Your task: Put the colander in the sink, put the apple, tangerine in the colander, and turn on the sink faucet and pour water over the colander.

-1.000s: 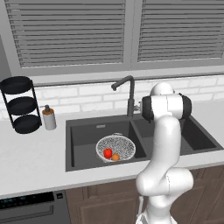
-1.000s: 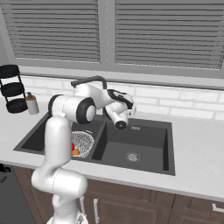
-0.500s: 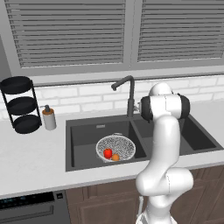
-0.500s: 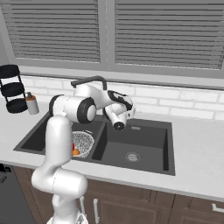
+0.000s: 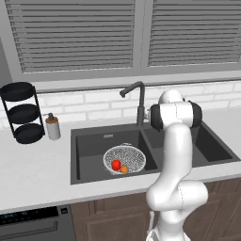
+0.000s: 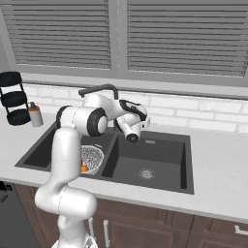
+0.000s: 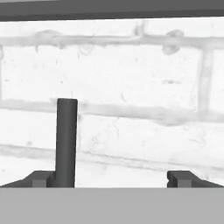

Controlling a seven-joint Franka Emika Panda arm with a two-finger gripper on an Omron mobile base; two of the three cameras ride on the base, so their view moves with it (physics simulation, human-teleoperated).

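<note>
The colander (image 5: 124,159) is a round bowl of pale grey wire mesh with a lighter rim, and it sits on the floor of the left basin of the sink (image 5: 87,172), toward the front wall and near the divider between the two basins. Inside it lie the apple (image 5: 116,164), small, round and bright red, and just beside it the tangerine (image 5: 124,169), a little smaller and orange; the two appear to touch. The sink is dark grey, rectangular, with two basins, and a round metal drain (image 6: 144,173) shows in the right one. Behind the divider rises the sink faucet (image 5: 138,101), a slim dark grey post with an angular spout bent out over the left basin. The gripper (image 7: 112,178) faces the white brick backsplash (image 7: 144,87) behind the sink, its fingers spread wide and holding nothing; the faucet's lever handle stands just inside the left fingertip (image 7: 40,178).
</note>
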